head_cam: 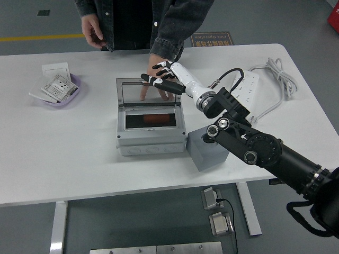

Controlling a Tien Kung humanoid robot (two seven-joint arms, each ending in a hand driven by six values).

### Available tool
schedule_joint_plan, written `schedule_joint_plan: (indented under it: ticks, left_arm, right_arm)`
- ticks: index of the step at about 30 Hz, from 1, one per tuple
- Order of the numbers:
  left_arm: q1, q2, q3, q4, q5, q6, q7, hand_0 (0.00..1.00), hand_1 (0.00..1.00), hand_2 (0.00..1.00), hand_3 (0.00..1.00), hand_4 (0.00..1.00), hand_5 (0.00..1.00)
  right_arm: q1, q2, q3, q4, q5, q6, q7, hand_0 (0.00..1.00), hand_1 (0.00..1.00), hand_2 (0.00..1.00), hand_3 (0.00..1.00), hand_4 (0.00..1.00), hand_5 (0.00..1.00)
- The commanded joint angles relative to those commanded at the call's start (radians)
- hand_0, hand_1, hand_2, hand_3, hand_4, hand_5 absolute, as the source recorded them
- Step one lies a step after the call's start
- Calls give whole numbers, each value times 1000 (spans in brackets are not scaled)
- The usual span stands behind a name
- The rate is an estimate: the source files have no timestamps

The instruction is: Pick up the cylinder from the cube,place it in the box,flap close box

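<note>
**Right robot hand at lid top, cylinder in box**

Right robot hand (161, 80) hovers at the top edge of the upright clear lid (149, 93), fingers spread, gripping nothing. Orange cylinder (155, 120) lies inside the grey box (152, 142) on the white desk (63, 143). Grey cube (207, 152) sits just right of the box, top bare. A person's hand (157, 67) rests on the desk behind the lid. Purple dish (74, 82) far left, power strip (244, 87) right.

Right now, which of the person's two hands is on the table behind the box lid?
The person's hand seen through the clear lid, fingertips on the table, beside the robot's right hand. The person's other hand hangs off the table.
</note>
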Motion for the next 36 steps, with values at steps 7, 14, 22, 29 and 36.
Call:
schedule_joint_plan:
  ticks: [7, 14, 22, 29, 36]
  left_arm:
    - [2, -3, 9, 0, -8, 1, -7, 941, 963, 945, 975, 986, 859]
    - [3, -5, 19, 0, -19, 2, -14, 941, 963, 945, 972, 988, 860]
    - [5, -6, 24, 0, -25, 2, -16, 940, 963, 945, 972, 988, 860]
    - [5, -7, 28, 0, -29, 1, -16, 939, 962, 945, 972, 988, 860]
    - [7, -10, 28, 0, -29, 0, -14, 937, 962, 945, 973, 989, 860]
  right_arm:
    - [-45, -47, -2, 97, -20, -5, -7, 812, 736, 746, 803, 974, 759]
    - [-88, -97, -24, 193, -22, -12, -9, 724, 687, 737, 799, 968, 752]
    - [-133, -148, -46, 289, -29, -19, -17, 711, 678, 735, 793, 966, 743]
    - [-158, -162, -57, 332, -36, -23, -21, 707, 676, 737, 794, 964, 738]
    - [-188, -171, -61, 370, -57, -23, -28, 696, 675, 736, 792, 958, 731]
